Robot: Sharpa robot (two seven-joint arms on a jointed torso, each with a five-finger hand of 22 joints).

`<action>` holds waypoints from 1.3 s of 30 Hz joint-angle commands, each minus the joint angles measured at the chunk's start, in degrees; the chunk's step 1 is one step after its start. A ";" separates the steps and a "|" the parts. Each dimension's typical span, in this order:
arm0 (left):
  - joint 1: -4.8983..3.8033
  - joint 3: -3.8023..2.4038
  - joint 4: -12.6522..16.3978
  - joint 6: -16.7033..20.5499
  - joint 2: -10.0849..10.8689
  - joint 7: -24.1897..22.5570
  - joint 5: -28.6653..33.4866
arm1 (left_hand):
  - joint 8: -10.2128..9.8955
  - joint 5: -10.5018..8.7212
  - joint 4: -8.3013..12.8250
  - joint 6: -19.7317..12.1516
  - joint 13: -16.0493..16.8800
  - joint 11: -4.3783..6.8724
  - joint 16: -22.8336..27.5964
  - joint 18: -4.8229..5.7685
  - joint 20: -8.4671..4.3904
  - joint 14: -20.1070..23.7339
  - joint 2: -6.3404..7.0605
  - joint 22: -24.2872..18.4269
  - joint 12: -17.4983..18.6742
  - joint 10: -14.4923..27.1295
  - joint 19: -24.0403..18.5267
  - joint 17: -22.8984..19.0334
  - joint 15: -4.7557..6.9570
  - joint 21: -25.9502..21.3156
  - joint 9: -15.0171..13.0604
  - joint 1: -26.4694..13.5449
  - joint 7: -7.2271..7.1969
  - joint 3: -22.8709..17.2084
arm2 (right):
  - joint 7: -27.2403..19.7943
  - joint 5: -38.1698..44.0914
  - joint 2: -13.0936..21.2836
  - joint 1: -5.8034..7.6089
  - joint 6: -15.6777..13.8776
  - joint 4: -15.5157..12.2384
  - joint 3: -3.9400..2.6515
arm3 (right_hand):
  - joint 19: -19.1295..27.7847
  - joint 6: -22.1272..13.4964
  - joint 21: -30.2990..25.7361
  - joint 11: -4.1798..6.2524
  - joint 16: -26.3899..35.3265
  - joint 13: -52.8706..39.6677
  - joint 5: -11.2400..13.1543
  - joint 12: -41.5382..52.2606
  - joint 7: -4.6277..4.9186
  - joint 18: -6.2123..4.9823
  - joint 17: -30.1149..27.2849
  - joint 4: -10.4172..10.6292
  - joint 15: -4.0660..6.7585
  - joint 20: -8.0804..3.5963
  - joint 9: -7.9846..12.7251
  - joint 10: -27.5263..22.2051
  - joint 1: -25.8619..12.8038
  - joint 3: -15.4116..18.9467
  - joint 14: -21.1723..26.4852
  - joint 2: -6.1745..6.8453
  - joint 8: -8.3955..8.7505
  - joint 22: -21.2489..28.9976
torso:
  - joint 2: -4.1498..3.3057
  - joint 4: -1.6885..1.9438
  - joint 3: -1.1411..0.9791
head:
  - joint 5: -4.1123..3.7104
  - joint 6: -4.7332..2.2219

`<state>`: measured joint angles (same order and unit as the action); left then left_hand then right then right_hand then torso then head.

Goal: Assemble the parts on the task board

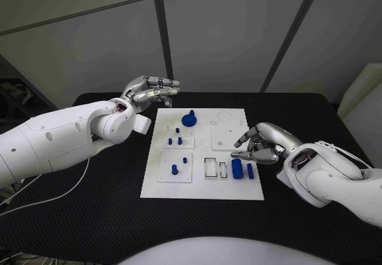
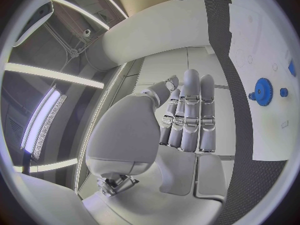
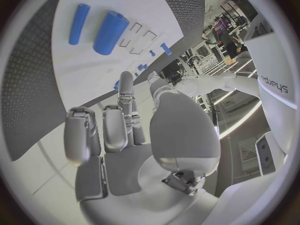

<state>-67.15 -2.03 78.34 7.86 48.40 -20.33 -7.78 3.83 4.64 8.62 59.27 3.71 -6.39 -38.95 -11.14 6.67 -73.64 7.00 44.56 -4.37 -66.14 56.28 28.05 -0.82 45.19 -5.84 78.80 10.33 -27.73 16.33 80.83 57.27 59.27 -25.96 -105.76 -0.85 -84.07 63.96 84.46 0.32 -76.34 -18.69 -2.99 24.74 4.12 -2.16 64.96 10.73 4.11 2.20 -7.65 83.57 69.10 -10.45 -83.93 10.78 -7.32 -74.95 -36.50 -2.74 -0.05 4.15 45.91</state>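
Head view first: the white board (image 1: 202, 187) sits in the middle of the black table (image 1: 95, 221). The left hand (image 1: 151, 91) hovers just past the board's far left corner, fingers straight and side by side, nothing in it. A blue gear (image 1: 189, 118) stands on the board's far part, just right of that hand. Nearer, on the left side, a few small blue pegs (image 1: 174, 170) stick up from raised white blocks. Near the right edge, a fat blue cylinder (image 1: 236, 167) and a thinner blue rod (image 1: 250, 170) lie side by side, next to two clear little frames (image 1: 210, 168). The right hand (image 1: 259, 144) is over the board's right edge, just beyond those two, fingers curled down; can't tell if anything is in the fingertips.

Left wrist view: that hand's fingers (image 2: 190, 116) are stretched out flat and pressed together, empty. The gear (image 2: 263, 91) shows on the board (image 2: 262, 40) off to one side, apart from the hand.

Right wrist view: fingers (image 3: 115, 127) partly bent over an empty palm, holding nothing I can see. The fat cylinder (image 3: 110, 32) and the thin rod (image 3: 78, 24) lie on the board (image 3: 125, 60) beyond the fingertips, not touched.
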 commanded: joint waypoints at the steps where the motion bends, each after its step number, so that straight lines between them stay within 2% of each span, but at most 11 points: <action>1: -0.02 0.04 0.08 -0.82 -0.09 -0.22 0.20 | 0.00 0.17 -0.08 0.13 0.02 0.13 0.21 0.60 0.04 -0.09 -0.47 -0.09 -0.02 0.01 -0.30 -0.10 0.02 -0.35 0.01 -0.21 -0.11 0.34 | 9.62 -0.52 0.81 -0.17 1.95 -0.78 -0.06 | -3.80 -0.26 1.76 0.52 -2.83 -21.78 -0.05 19.92 -0.50 1.04 3.99 3.19 0.78 -0.84 -2.93 0.05 -0.32 1.65 -2.86 -0.30 -0.50 -11.09 | 0.14 -0.31 -0.07 | -0.86 -0.03; 2: 0.00 0.07 0.08 -0.85 -0.09 -0.23 0.20 | 0.00 0.17 -0.08 0.13 0.02 0.13 0.21 0.60 0.04 -0.09 -0.47 -0.09 -0.02 0.01 -0.30 -0.10 0.02 -0.35 0.01 -0.21 -0.11 0.34 | 10.79 0.21 0.97 -0.43 2.23 -0.89 -0.06 | -3.95 -0.56 2.15 0.50 -3.94 -29.96 -0.24 27.11 -0.49 1.13 5.59 4.91 0.84 -0.93 -4.81 -1.40 0.11 2.23 -2.88 -0.57 -0.66 -11.52 | 0.13 -0.30 -0.08 | -1.01 -0.01; 3: 0.01 0.09 0.07 -0.86 -0.09 -0.24 0.20 | 0.00 0.17 -0.08 0.13 0.02 0.13 0.21 0.60 0.04 -0.09 -0.47 -0.09 -0.02 0.01 -0.30 -0.10 0.02 -0.35 0.01 -0.21 -0.11 0.34 | 11.46 0.72 1.04 -0.64 2.43 -0.96 -0.07 | -4.07 -0.64 2.38 0.71 -4.46 -33.80 0.01 30.58 -0.43 1.21 6.54 5.71 0.52 -0.83 -5.54 -1.27 -0.76 2.99 -2.98 -0.03 -0.74 -11.77 | 0.15 -0.27 -0.06 | -1.13 0.01; 4: 0.03 0.11 0.07 -0.88 -0.09 -0.24 0.20 | 0.00 0.17 -0.08 0.13 0.02 0.13 0.21 0.60 0.04 -0.09 -0.47 -0.09 -0.02 0.01 -0.30 -0.10 0.02 -0.35 0.01 -0.21 -0.11 0.34 | 12.53 1.47 1.11 -1.02 2.78 -1.06 -0.08 | -4.20 -0.97 2.64 0.35 -5.11 -38.90 -0.11 34.92 -0.69 1.27 7.60 6.01 0.47 -0.86 -7.17 -1.87 -0.71 3.20 -3.06 -0.56 -0.82 -12.06 | 0.16 -0.26 -0.02 | -1.23 0.04; 5: 0.04 0.13 0.06 -0.90 -0.11 -0.24 0.20 | 0.00 0.17 -0.08 0.13 0.02 0.13 0.21 0.60 0.04 -0.09 -0.47 -0.09 -0.02 0.01 -0.30 -0.10 0.02 -0.35 0.01 -0.21 -0.11 0.34 | 13.51 2.14 1.10 -1.40 3.09 -1.12 -0.08 | -4.29 -1.27 2.80 0.53 -5.52 -41.58 -0.07 37.39 -0.45 1.33 8.28 5.94 0.68 -0.69 -7.92 -1.51 -1.32 3.89 -3.17 0.04 -0.77 -12.24 | 0.17 -0.21 0.03 | -1.35 0.06; 8: 0.07 0.16 0.08 -1.00 -0.13 -0.27 0.20 | 0.00 0.17 -0.08 0.13 0.02 0.13 0.21 0.60 0.04 -0.09 -0.47 -0.09 -0.02 0.01 -0.30 -0.10 0.02 -0.35 0.01 -0.21 -0.11 0.34 | 15.93 3.85 0.67 -2.38 4.09 -1.06 -0.08 | -4.46 -1.66 3.10 0.48 -6.15 -46.36 -0.40 41.50 -0.45 1.41 9.38 5.94 0.62 -0.59 -9.65 -1.28 -1.70 4.50 -3.30 -0.19 -0.76 -12.55 | 0.07 -0.02 0.09 | -1.58 0.07; 12: 0.09 0.18 0.07 -1.02 -0.07 -0.25 0.20 | 0.00 0.17 -0.08 0.13 0.02 0.13 0.21 0.60 0.04 -0.09 -0.47 -0.09 -0.02 0.01 -0.30 -0.10 0.02 -0.35 0.01 -0.21 -0.11 0.34 | 17.72 5.62 -0.09 -3.65 4.87 -0.89 -0.08 | -4.58 -2.18 3.32 0.41 -6.61 -50.03 -1.01 44.21 -0.44 1.48 10.09 5.93 0.54 -0.48 -12.82 -1.56 -1.70 5.60 -3.34 -0.51 -0.74 -12.82 | 0.00 0.00 0.08 | -1.47 0.27; 17: 0.11 0.20 0.09 -1.06 0.05 -0.25 0.20 | 0.00 0.17 -0.08 0.13 0.02 0.13 0.21 0.60 0.04 -0.09 -0.47 -0.09 -0.02 0.01 -0.30 -0.10 0.02 -0.35 0.01 -0.21 -0.11 0.34 | 19.09 7.38 -1.11 -4.41 5.36 -0.45 -0.08 | -4.65 -2.30 3.43 0.40 -6.71 -50.91 -1.04 44.80 -0.44 1.51 10.26 5.97 0.53 -0.45 -13.75 -1.55 -1.69 5.77 -3.35 -0.58 -0.72 -12.93 | -0.03 -0.05 0.09 | -1.45 0.41; 26: 0.15 0.21 0.05 -1.18 0.00 -0.26 0.20 | 0.01 0.10 -0.15 0.17 0.02 0.14 0.27 0.61 0.06 -0.10 -0.55 -0.11 -0.05 -0.02 -0.32 -0.11 0.00 -0.41 0.00 -0.31 -0.12 0.40 | 20.40 8.52 -2.93 -4.71 5.77 0.66 -0.07 | -4.83 -2.36 3.73 0.41 -6.85 -51.75 -1.20 45.36 -0.46 1.60 10.54 6.05 0.53 -0.44 -14.75 -1.49 -1.98 5.91 -3.38 -0.77 -0.71 -13.24 | -0.08 0.01 0.07 | -1.44 0.55; 39: 0.18 0.22 -0.01 -1.55 -0.06 -0.02 0.20 | 0.01 0.08 -0.19 0.18 0.02 0.14 0.30 0.61 0.07 -0.10 -0.58 -0.13 -0.05 -0.03 -0.33 -0.11 -0.01 -0.45 0.00 -0.39 -0.12 0.44 | 22.32 8.29 -6.08 -4.92 9.57 3.43 0.03 | -4.88 -2.18 3.81 0.48 -7.07 -52.82 -1.65 46.01 -0.56 1.63 10.95 5.89 0.57 -0.46 -16.35 -1.40 -1.42 5.43 -3.43 -1.46 -0.81 -13.34 | -0.09 0.06 0.09 | -1.39 0.87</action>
<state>-66.90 -1.78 78.28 7.17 48.38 -20.26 -7.78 3.83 4.64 8.46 59.27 3.71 -6.39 -38.95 -11.14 6.67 -73.64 6.76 44.50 -4.37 -66.14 56.28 28.01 -0.82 44.96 -5.84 78.56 10.33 -27.58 37.34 88.68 51.37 54.49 -19.18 -102.58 -1.00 -83.96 62.17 88.06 0.72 -83.10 -71.46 -4.39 70.58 3.66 -1.30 74.94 16.85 4.52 1.72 -24.04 82.08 67.57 -4.91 -83.94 9.74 -7.99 -74.92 -36.62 -2.72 0.02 2.77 46.69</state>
